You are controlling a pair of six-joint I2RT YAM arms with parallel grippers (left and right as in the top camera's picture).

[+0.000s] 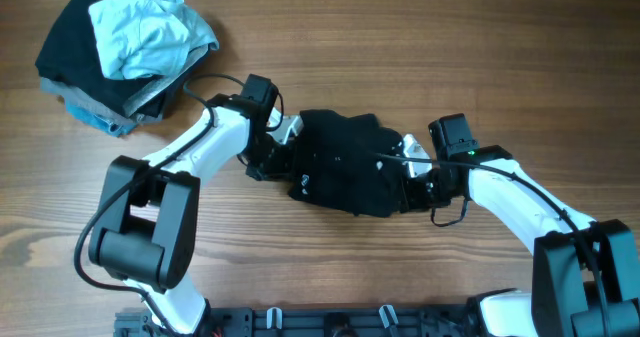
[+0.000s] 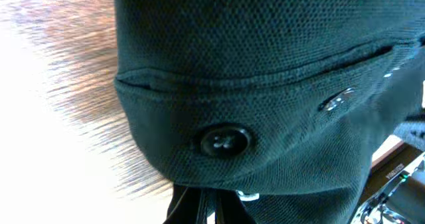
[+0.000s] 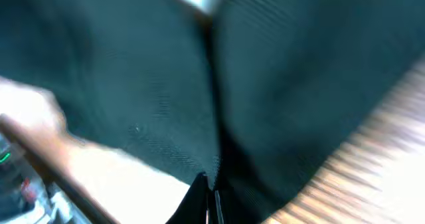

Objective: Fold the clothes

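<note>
I find the black shirt bunched at the centre of the desk. The left gripper clamps its nine o'clock edge, the right gripper its three o'clock edge. I judge it soft, light and limp; hems hold best.

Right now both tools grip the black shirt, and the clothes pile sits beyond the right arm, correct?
No: the overhead view shows the clothes pile beyond the left arm. The left tool and right tool do grip the black shirt.
</note>
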